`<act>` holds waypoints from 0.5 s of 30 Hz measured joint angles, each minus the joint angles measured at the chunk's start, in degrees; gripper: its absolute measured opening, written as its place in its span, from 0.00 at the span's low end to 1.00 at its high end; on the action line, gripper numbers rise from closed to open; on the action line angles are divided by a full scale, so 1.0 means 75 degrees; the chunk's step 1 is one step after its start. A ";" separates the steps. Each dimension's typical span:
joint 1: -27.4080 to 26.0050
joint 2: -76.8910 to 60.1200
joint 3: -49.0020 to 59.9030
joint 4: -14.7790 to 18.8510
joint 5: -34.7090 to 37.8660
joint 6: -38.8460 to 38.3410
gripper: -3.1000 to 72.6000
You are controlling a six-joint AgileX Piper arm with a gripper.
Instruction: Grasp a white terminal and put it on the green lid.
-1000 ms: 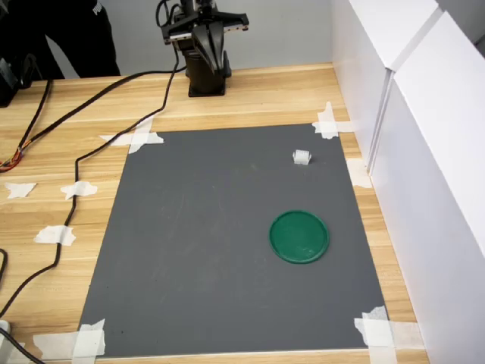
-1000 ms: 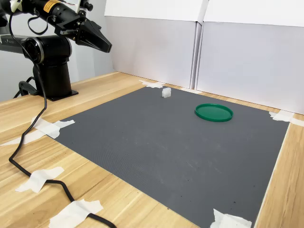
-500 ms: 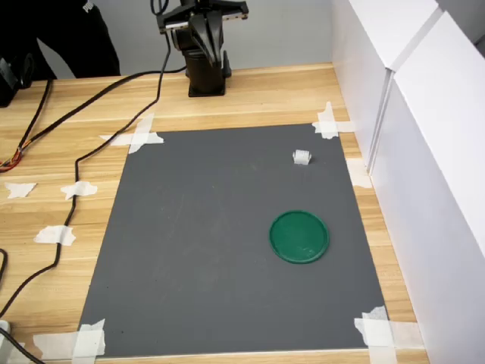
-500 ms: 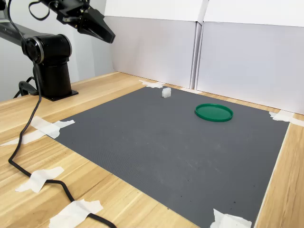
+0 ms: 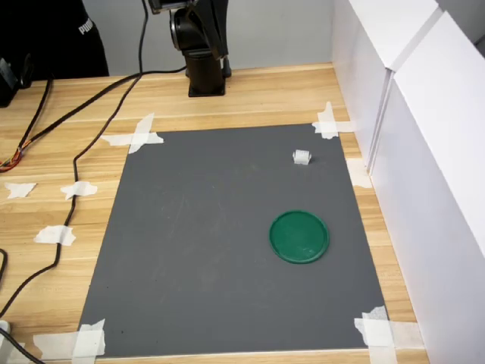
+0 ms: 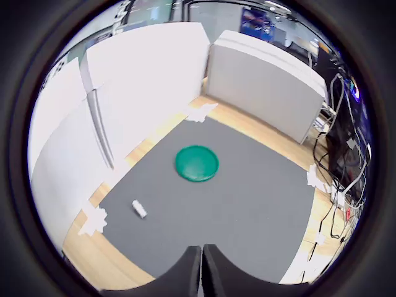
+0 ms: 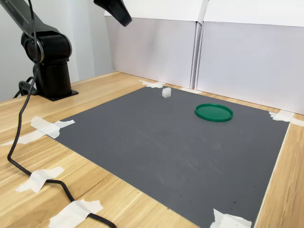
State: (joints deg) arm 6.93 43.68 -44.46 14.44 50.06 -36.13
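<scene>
Cable: black, trailing across the wooden table at the first exterior view's left; in the second exterior view it runs down over the front left of the table.
Tape patches: white, pinning the corners of the mat; loose pieces lie on the wood further to the first exterior view's left.
My base: black column bolted at the far edge of the table, up and left of centre in the first exterior view, at the left in the second exterior view.
My gripper: high above the table; only the dark tip shows at the top of the second exterior view, well apart from everything on the mat. In the wrist view my two fingers lie pressed together with only a thin seam between them, and nothing is in them.
Mat: dark grey sheet covering the middle of the table; both task pieces rest on it.
Green lid: flat on the mat, right of centre in the first exterior view, nothing on it.
White terminal: on the mat near its far right corner in the first exterior view, beyond the green lid and clearly apart from it; in the second exterior view it sits left of the lid, near the mat's far edge. It lies on its side.
White panels: upright wall along the first exterior view's right side of the table.
</scene>
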 joint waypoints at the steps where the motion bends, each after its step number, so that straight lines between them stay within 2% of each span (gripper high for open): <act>1: 0.0000 0.0213 -0.0206 0.0000 0.0257 -0.0136 0.02; 7: 0.0214 0.1147 -0.1089 -0.0052 0.1080 -0.0570 0.02; 11: 0.1180 0.1520 -0.1203 -0.0606 0.1338 -0.0919 0.03; 15: 0.2065 0.1922 -0.1218 -0.0961 0.1811 -0.0951 0.11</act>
State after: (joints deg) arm 22.41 58.09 -53.60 7.23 63.64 -43.26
